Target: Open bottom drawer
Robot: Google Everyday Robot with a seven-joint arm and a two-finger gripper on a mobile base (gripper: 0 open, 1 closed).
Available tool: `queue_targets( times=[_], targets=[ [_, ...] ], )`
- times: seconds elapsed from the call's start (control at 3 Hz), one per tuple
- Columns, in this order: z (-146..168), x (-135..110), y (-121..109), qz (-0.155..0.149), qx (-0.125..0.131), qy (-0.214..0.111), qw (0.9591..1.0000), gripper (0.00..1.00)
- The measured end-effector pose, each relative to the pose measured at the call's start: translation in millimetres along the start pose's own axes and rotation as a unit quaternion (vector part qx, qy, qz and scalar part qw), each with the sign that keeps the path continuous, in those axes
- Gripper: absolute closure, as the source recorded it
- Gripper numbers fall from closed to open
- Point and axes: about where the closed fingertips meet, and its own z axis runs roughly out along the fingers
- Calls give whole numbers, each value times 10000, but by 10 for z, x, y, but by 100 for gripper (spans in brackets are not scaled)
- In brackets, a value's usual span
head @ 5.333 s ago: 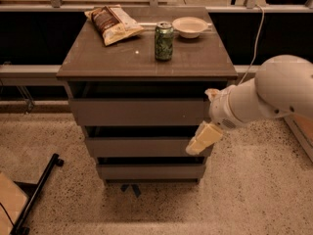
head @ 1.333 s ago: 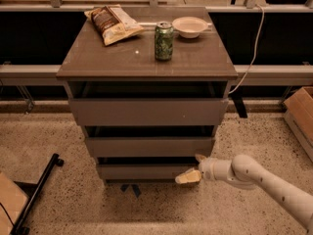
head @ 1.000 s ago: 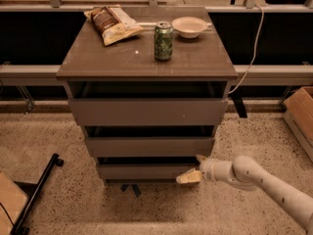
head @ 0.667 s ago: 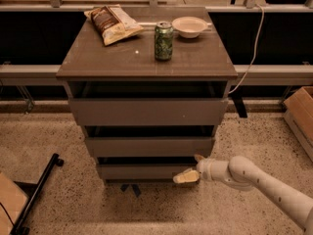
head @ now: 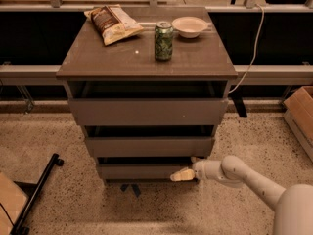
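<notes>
Low down, the claw (head: pixel 182 175) sits at the bottom drawer (head: pixel 142 171) front's right end; grip unclear.

bottom drawer (head: pixel 142 171): I see a flat grey-brown front, smooth and matt.
gripper (head: pixel 182 175): at 5 o'clock in my view, by the drawer's front; smooth cream plastic.
arm (head: pixel 244 177): smooth white plastic, a little shiny.
can (head: pixel 163 41): shiny green metal.
bowl (head: pixel 190 26): pale, smooth, glossy.
chip bag (head: pixel 113 22): crinkly and shiny.
cabinet top (head: pixel 98 58): smooth brown, soft shine.
floor (head: pixel 58 136): speckled, stone-like.
box (head: pixel 301 111): at 3 o'clock, matt brown cardboard.
</notes>
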Motion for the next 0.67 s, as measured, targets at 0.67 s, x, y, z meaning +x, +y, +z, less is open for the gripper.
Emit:
queue_targets(
  times=[0.67],
  targets=[
    [441, 125, -342, 236, -99, -66, 9996, 0]
  ],
)
